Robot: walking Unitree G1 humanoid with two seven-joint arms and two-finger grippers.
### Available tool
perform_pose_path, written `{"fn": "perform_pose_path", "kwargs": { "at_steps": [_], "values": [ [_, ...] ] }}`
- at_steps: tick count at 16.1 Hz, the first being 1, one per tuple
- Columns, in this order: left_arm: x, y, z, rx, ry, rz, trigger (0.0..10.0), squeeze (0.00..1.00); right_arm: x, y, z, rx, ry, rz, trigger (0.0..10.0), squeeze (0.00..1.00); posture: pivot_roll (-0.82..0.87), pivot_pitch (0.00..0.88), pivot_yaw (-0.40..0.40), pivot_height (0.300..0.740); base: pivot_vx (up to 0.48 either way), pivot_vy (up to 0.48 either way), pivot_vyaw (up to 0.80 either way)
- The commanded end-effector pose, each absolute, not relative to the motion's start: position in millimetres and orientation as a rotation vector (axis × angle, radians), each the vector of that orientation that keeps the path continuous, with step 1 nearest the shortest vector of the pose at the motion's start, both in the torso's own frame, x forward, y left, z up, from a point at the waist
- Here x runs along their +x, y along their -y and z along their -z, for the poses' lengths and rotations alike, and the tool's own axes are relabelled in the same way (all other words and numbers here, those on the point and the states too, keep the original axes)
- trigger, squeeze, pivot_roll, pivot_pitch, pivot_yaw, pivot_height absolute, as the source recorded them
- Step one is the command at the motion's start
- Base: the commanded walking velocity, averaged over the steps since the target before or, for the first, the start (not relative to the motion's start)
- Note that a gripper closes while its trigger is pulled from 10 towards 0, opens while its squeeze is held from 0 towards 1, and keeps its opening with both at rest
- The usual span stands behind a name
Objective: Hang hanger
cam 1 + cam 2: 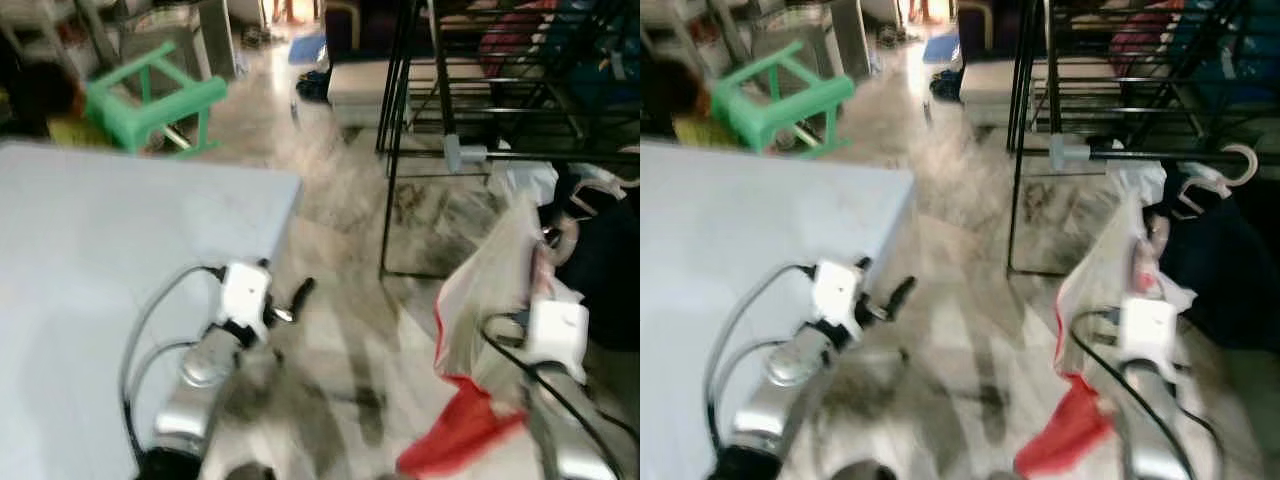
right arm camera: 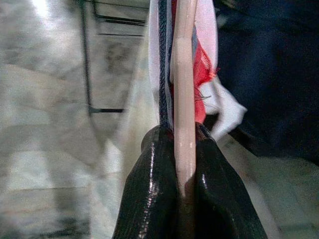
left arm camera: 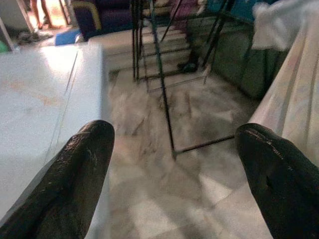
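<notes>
My right gripper (image 2: 183, 137) is shut on a pale hanger (image 2: 183, 69) that carries a white garment (image 1: 490, 290) with a red part (image 1: 460, 430). It holds the hanger just below and in front of the black rack's horizontal rail (image 1: 560, 157), to my right. A second hanger's hook (image 1: 1243, 160) sits over that rail, and a dark garment (image 1: 1220, 250) hangs from it. My left gripper (image 1: 298, 295) is open and holds nothing. It hovers over the floor beside the corner of the pale blue table (image 1: 100, 260).
The black metal rack (image 1: 480, 70) stands ahead on the right, with a grey clamp (image 1: 462, 153) on its rail. A green stool (image 1: 150, 95) lies tipped at the far left. The marble floor (image 1: 340, 200) runs between table and rack.
</notes>
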State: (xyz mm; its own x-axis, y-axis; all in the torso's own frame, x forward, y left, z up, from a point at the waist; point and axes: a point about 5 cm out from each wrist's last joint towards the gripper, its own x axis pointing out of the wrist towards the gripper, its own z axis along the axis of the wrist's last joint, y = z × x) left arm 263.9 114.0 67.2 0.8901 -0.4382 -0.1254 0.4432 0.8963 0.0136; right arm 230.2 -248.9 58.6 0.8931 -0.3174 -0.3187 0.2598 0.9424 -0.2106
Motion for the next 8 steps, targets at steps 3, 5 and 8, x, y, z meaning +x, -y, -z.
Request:
{"fn": "perform_pose_path", "kwargs": {
  "at_steps": [3,5,8],
  "values": [
    [264.3,-112.7,-66.0,0.041,-0.125,0.460,10.0,0.00,232.1,237.3,-60.4,-0.183,-0.355,0.169,10.0,0.00,-0.09,0.000,0.059,0.740,0.000,-0.480,0.00],
    [264.0,-112.2,-65.1,0.044,-0.126,0.462,10.0,0.00,229.5,231.0,-57.5,-0.207,-0.368,0.114,10.0,0.00,-0.09,0.000,0.058,0.740,0.000,-0.336,0.00],
    [265.6,-113.5,-64.1,0.009,-0.140,0.425,10.0,0.00,224.5,228.7,-52.6,-0.208,-0.396,0.080,10.0,0.00,-0.09,0.000,0.056,0.740,0.000,-0.101,0.00]
  ]
}}
